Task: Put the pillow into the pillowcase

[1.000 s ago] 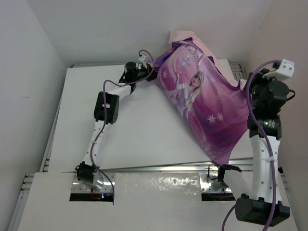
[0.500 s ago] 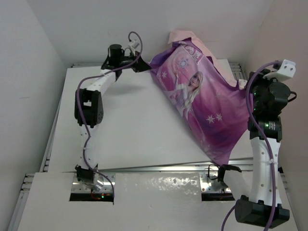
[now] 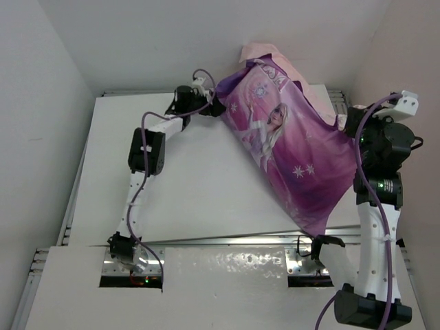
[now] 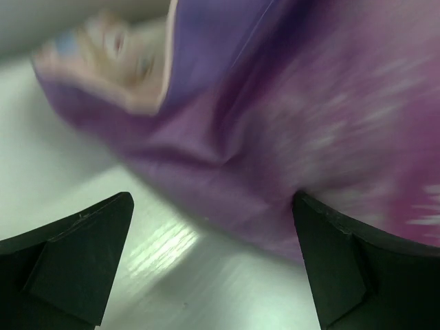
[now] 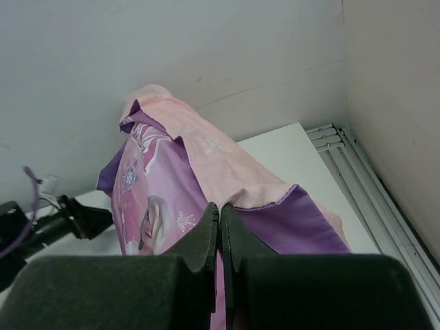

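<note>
The pillowcase (image 3: 289, 144) is draped in a raised mound at the table's back right, purple princess print up, with pale pink fabric (image 5: 220, 165) over its top. The pillow is hidden; no white cushion shows. My left gripper (image 3: 216, 106) stands open low over the table at the pillowcase's left edge. Its black fingers (image 4: 75, 254) are wide apart with bare table and the pillowcase's purple edge between them, and more purple cloth (image 4: 275, 103) lies just ahead. My right gripper (image 3: 347, 124) is shut on the pillowcase's hem (image 5: 275, 199) and holds that right corner up; the fingertips (image 5: 220, 210) pinch the cloth.
The white table (image 3: 185, 192) ends at walls on the left, back and right. A metal rail (image 5: 357, 158) runs along the table's right edge near the wall. Another rail (image 3: 227, 237) crosses in front of the arm bases.
My left gripper has opened and let go of the pillowcase's left corner. The left arm swung up and left, then came back down beside the cloth. The right arm barely moved.
</note>
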You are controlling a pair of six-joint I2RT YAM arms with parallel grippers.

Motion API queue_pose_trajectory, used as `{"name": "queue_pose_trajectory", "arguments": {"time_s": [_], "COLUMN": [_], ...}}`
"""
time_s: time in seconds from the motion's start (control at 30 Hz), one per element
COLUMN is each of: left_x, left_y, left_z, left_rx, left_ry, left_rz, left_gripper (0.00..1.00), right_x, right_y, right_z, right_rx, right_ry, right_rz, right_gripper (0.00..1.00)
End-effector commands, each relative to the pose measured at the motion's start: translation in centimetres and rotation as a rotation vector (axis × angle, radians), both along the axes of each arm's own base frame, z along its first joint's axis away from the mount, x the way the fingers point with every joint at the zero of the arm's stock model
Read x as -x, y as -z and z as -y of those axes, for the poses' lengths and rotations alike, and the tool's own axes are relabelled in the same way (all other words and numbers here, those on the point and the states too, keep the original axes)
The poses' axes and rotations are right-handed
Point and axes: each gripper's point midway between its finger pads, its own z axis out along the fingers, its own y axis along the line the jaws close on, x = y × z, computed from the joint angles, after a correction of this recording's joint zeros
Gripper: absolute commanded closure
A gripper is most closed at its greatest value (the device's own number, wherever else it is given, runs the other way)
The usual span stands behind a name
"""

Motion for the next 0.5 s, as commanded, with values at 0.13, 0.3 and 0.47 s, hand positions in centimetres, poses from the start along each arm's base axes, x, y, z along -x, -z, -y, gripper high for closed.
{"name": "queue_pose_trajectory", "arguments": {"time_s": [0.13,0.3,0.47], "left_x": [-5.5,-5.2,-5.0], "left_y": [-7.0,-5.6,-4.6], "left_z": [-0.6,1.0,2.2], "left_rx": [0.013,-0.018,0.049], "left_ry": [-0.188,-0.135,-0.112], "left_rz": [0.391,0.486,0.510], "left_gripper": [0.00,0.00,0.00], "right_x": [0.7,-0.2,-1.4], "right_y": [-1.2,0.0,0.9], "right_z": [-0.8,-0.7,-1.8], "right_rx": [0.008,-0.006,0.013], "right_ry": [-0.035,-0.040,-0.075], "right_rz": [0.009,-0.032,-0.057], "right_gripper": [1.00,1.00,1.00]}}
